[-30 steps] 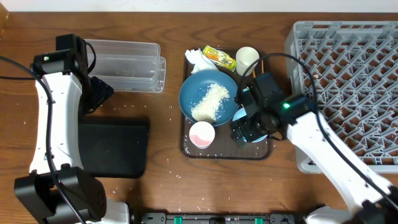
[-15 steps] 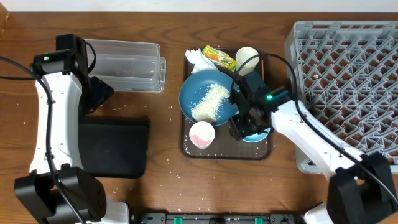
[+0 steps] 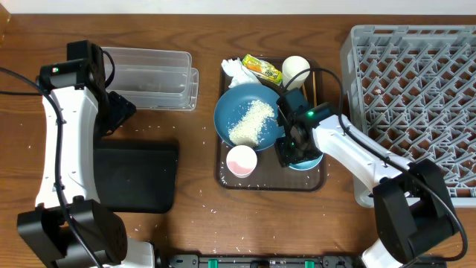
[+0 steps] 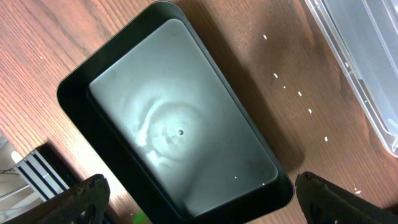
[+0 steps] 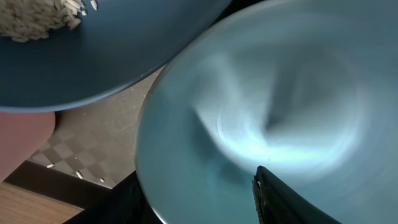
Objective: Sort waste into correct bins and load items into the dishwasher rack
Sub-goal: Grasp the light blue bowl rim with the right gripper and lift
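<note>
Both my right fingers [image 5: 273, 199] straddle the rim of the light blue bowl [image 5: 280, 93], can't tell if clamped; I'd lift straight, clear of the plate [image 5: 124, 56]; left fingers [image 4: 81, 196] wide.

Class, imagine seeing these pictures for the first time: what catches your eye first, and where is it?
The big grey dishwasher rack fills the right side of the overhead view. At centre, a dark blue plate holds a heap of white rice, on a brown tray. Beside it, the right gripper is down at the light blue bowl.
</note>
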